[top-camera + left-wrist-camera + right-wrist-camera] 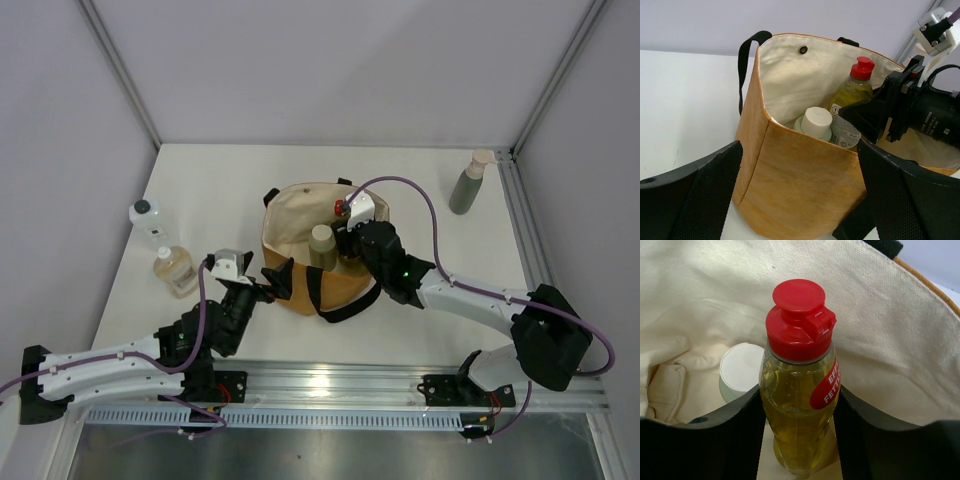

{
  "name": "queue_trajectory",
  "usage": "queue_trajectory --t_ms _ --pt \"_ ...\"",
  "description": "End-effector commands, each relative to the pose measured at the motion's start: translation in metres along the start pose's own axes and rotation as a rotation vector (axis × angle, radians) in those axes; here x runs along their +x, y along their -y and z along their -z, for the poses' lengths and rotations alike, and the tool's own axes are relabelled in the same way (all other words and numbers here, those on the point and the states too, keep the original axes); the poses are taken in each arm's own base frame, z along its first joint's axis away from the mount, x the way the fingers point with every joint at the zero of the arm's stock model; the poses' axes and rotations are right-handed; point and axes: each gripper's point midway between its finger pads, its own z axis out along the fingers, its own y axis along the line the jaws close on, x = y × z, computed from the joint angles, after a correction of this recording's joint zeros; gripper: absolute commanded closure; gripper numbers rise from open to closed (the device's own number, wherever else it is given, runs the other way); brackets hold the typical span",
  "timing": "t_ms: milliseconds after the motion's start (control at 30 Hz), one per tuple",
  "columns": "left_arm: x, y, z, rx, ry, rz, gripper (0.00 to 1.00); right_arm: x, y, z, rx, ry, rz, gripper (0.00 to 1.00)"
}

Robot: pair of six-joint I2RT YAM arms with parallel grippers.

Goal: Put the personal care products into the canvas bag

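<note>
At about nine o'clock from the bag, a clear square bottle (pixel 145 220) with a black cap stands upright on the white table (pixel 220 180). Just nearer me, at eight o'clock, an amber bottle (pixel 175 270) with a white cap also stands cap up. My left claw (pixel 274 279) is spread wide with nothing between its textured black fingers (pixel 695 200). It sits at seven o'clock just beside the canvas bag (pixel 290 288); I cannot tell whether it touches. The bag is soft, tan outside and cream inside, with black straps (pixel 747 60) and a metal snap (pixel 803 49) near the rim. It stands open-mouthed in the middle of the table. Inside it a pale-capped bottle (pixel 816 121) stands upright, its round flat cap facing up. Just to its right is the yellow bottle (pixel 800 390), clear plastic with yellow liquid, a red label and a ribbed red flip cap (pixel 800 320). Its long axis is near vertical and the cap points up above the rim. My right claw (pixel 800 410) is clenched on its body from both sides, reaching into the bag from four o'clock. Whether its base rests on the bag floor is hidden. At two o'clock, well apart near the table's far right corner, a grey-green bottle (pixel 468 184) with a beige cap stands upright.
</note>
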Motion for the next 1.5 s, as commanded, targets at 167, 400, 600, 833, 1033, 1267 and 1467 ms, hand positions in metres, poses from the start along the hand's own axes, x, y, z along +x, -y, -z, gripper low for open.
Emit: queue_trajectory --t_ms 167,400,600,833,1033,1267,1467 --pt "-0.008 0.002 -0.001 0.001 0.018 0.039 0.01 -0.061 0.002 -0.004 0.006 0.201 -0.153 0.79" --pt "-0.009 0.002 -0.002 -0.002 0.019 0.040 0.01 -0.068 0.004 0.000 0.019 0.187 -0.163 0.52" --pt "-0.008 0.002 -0.002 0.001 0.018 0.043 0.01 -0.085 0.007 0.013 0.013 0.210 -0.176 0.54" --pt "-0.007 0.003 -0.003 0.000 0.014 0.034 0.01 -0.103 0.008 0.029 -0.005 0.225 -0.179 0.47" --pt "-0.006 0.003 -0.003 -0.002 0.012 0.031 0.01 -0.119 0.013 0.039 0.001 0.226 -0.169 0.40" --pt "-0.006 0.003 -0.002 0.000 0.013 0.033 0.01 -0.133 0.024 0.052 0.030 0.244 -0.164 0.40" --pt "-0.006 0.003 -0.002 -0.002 0.012 0.033 0.01 -0.177 0.091 0.083 0.220 0.314 -0.189 0.38"
